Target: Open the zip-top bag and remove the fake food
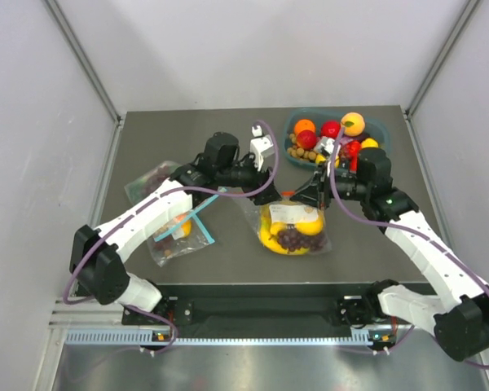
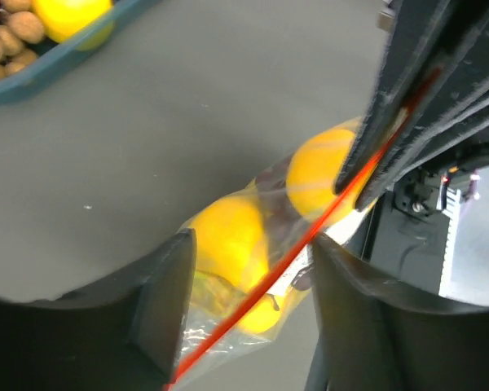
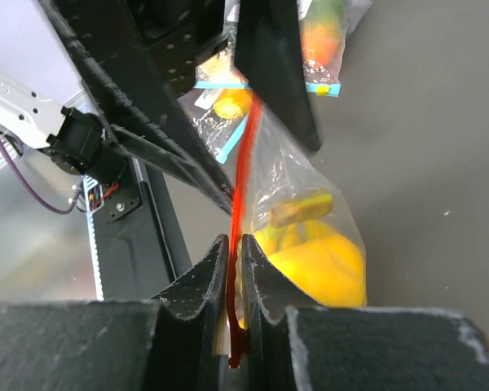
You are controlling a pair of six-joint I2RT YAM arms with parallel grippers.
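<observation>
The red zip strip of the zip-top bag is clamped between the closed fingers of the right pincer. Just beyond these fingers and a little to their right, the fake food is seen inside the bag, mostly as yellow pieces. Farther along the strip, the left pincer is found open, with one finger at each side of the strip. Behind it, bags with blue strips are lying on the table.
</observation>
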